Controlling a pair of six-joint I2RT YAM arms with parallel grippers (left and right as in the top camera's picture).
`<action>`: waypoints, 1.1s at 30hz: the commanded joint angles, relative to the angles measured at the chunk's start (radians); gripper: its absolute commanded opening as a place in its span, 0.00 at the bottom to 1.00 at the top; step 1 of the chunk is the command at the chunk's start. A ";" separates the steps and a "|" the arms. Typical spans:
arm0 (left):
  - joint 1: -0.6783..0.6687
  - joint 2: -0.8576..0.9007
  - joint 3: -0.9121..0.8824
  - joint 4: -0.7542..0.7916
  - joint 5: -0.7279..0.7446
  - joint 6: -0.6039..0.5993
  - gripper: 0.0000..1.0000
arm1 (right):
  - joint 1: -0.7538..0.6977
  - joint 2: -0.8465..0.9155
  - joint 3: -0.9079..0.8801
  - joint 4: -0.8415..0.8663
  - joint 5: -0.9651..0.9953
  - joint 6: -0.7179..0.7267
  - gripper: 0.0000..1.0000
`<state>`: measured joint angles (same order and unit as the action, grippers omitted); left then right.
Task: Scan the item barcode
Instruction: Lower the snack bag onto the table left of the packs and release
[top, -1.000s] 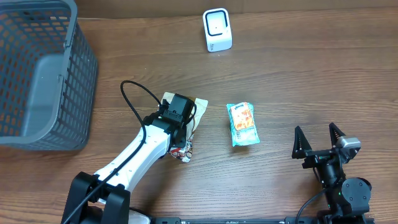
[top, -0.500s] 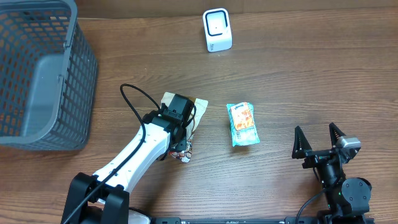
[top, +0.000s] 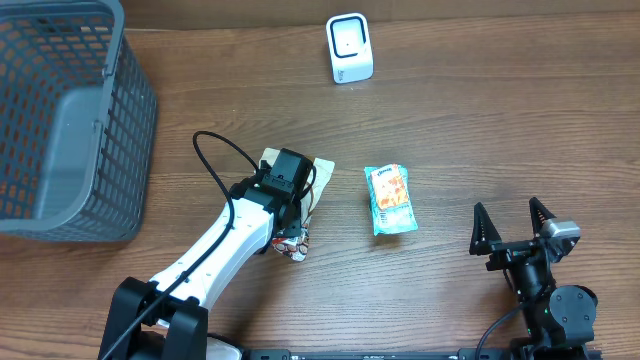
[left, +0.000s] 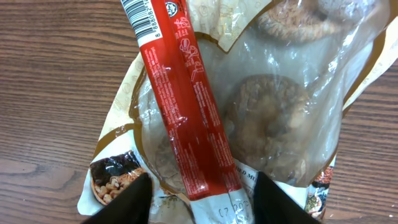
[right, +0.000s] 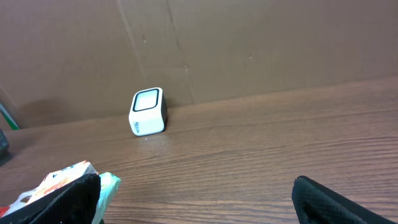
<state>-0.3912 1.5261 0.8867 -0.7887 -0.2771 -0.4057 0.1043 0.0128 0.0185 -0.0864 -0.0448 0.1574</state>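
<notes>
A clear cookie bag (left: 267, 118) with a red strip lies flat on the wood, its barcode (left: 138, 12) facing up at the far end. My left gripper (left: 202, 202) stands over the bag's near end, its fingers (left: 127, 205) set partly apart on the film with the bag spreading out past both. Whether they pinch it does not show. From overhead the left gripper (top: 292, 228) covers most of the cookie bag (top: 322, 170). The white scanner (top: 349, 48) stands at the back. My right gripper (top: 507, 212) is open at the front right, holding nothing.
A teal snack packet (top: 390, 199) lies between the two arms and shows at the left edge of the right wrist view (right: 68, 180). A grey mesh basket (top: 60, 120) fills the back left corner. The scanner (right: 148, 111) stands before a cardboard wall.
Nothing has visibly moved in the overhead view. Both arms and the bag keep their places.
</notes>
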 joint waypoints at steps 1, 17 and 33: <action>0.000 -0.010 0.010 0.001 -0.010 0.016 0.53 | -0.005 -0.010 -0.011 0.005 0.006 0.007 1.00; 0.061 -0.010 0.310 -0.014 0.224 0.002 0.63 | -0.005 -0.010 -0.011 0.005 0.006 0.007 1.00; -0.004 -0.010 0.153 0.008 0.446 -0.100 0.49 | -0.005 -0.010 -0.011 0.005 0.006 0.007 1.00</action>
<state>-0.3901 1.5261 1.0737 -0.7895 0.1623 -0.4683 0.1047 0.0128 0.0185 -0.0864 -0.0448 0.1574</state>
